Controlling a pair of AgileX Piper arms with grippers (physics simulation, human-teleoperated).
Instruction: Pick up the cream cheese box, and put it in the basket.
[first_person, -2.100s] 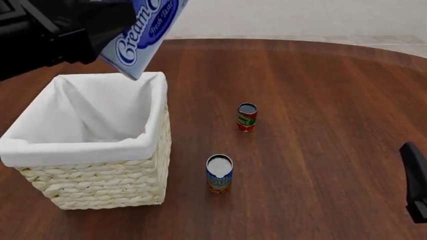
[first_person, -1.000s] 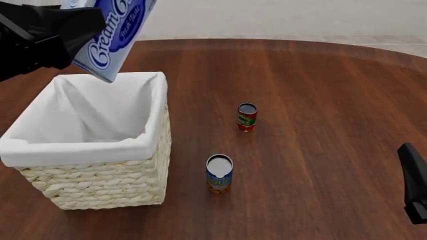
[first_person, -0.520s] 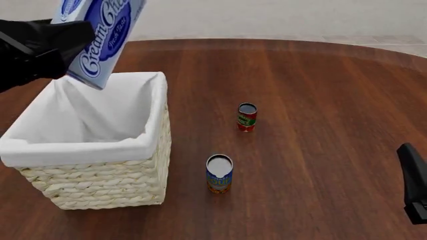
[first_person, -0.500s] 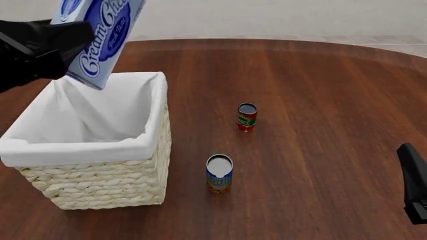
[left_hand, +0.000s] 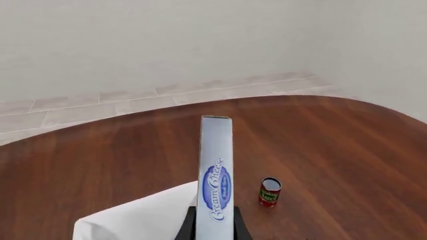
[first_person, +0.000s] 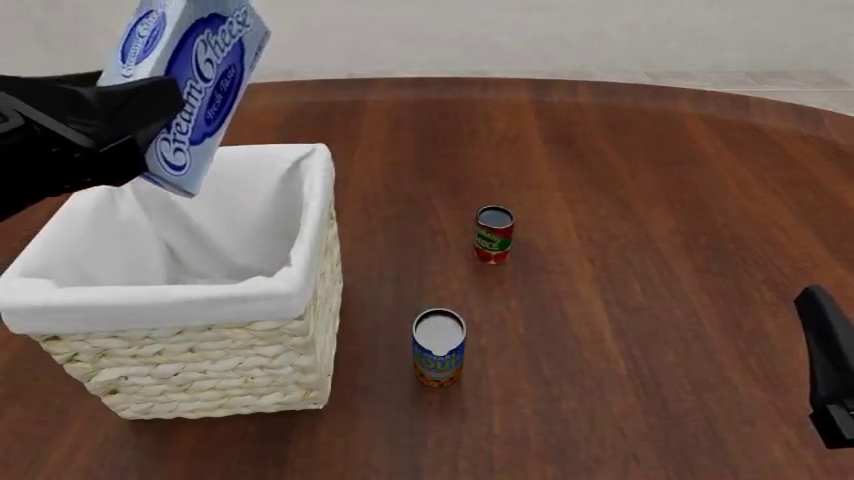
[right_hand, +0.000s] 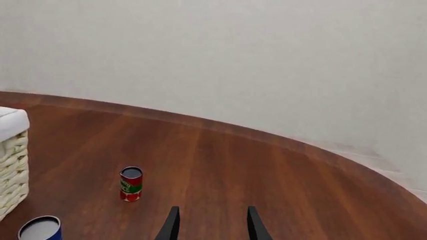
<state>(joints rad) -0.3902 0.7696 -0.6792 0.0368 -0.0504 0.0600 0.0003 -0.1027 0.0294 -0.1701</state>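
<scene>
- The left end effector (first_person: 127, 125) is clamped on the cream cheese box (first_person: 194, 85), holding it tilted in the air above the far rim of the basket (first_person: 200, 375).
- The basket stands near the tabletop's (first_person: 641, 200) left edge.
- The right end effector (right_hand: 209, 225) hangs at the right edge, fingers parted, holding nothing.
- A red can (first_person: 494, 235) and a blue can (first_person: 439, 348) stand mid-tabletop.

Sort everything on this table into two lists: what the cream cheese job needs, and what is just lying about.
Belongs to the job:
- cream cheese box, held tilted above the basket by the left gripper
- basket, white liner, nothing visible inside

Just lying about:
- red can, upright, right of the basket
- blue can, upright, nearer the camera
- right gripper, open, idle, holding nothing
</scene>
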